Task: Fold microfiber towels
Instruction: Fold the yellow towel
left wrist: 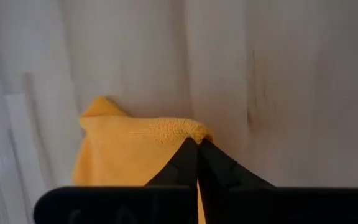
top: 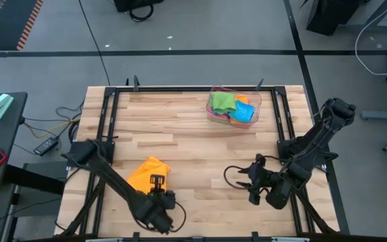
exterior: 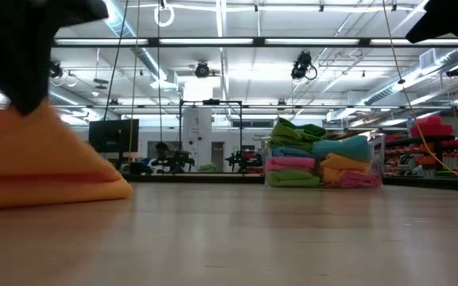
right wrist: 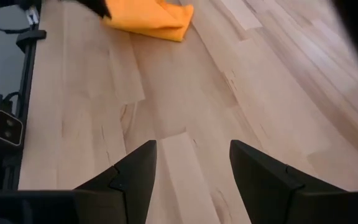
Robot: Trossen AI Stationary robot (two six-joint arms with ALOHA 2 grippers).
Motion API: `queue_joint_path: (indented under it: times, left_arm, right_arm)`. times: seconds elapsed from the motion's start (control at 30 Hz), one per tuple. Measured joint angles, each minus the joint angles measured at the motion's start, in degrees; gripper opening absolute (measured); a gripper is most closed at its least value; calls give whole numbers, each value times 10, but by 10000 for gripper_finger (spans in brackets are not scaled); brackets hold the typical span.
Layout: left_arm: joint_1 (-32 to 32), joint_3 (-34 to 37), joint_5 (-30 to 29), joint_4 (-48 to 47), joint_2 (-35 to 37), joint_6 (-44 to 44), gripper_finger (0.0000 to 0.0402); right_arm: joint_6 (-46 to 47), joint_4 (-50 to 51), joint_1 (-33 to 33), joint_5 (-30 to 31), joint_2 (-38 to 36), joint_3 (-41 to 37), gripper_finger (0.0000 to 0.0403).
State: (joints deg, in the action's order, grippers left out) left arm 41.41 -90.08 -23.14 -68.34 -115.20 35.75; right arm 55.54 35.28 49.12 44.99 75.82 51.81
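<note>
one orange towel [top: 148, 173] pinched by left gripper [left wrist: 197, 144], right gripper [right wrist: 192, 163] open, one tray [top: 256, 101]

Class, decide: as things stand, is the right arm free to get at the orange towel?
Probably yes. The right gripper is open and empty, bare table lies between it and the orange towel, though the left gripper pinches one corner.

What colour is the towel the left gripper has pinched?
Orange towel, shut in the left gripper; clearest in the left wrist view.
</note>
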Motion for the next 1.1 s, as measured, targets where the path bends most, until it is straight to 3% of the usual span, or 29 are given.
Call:
queue_joint_path:
  times: [0.33, 0.6, 0.8, 0.9, 1.1]
  left_arm:
    - [-33, 0, 58, -6, 94, -20, 5]
    - [-44, 1, 59, -7, 93, -24, 8]
    - [-41, 1, 59, -20, 92, -24, 7]
    - [-38, 1, 53, -18, 92, -26, 13]
    - [-39, 1, 23, 20, 92, -38, 5]
  right_arm:
    - [-188, -142, -63, 0, 109, 0, 213]
    - [-379, -310, -123, -4, 198, 0, 213]
    - [-457, -346, -176, -29, 248, 0, 213]
    - [-489, -427, -213, -76, 273, 2, 213]
    - [-664, -639, -254, -223, 315, 2, 213]
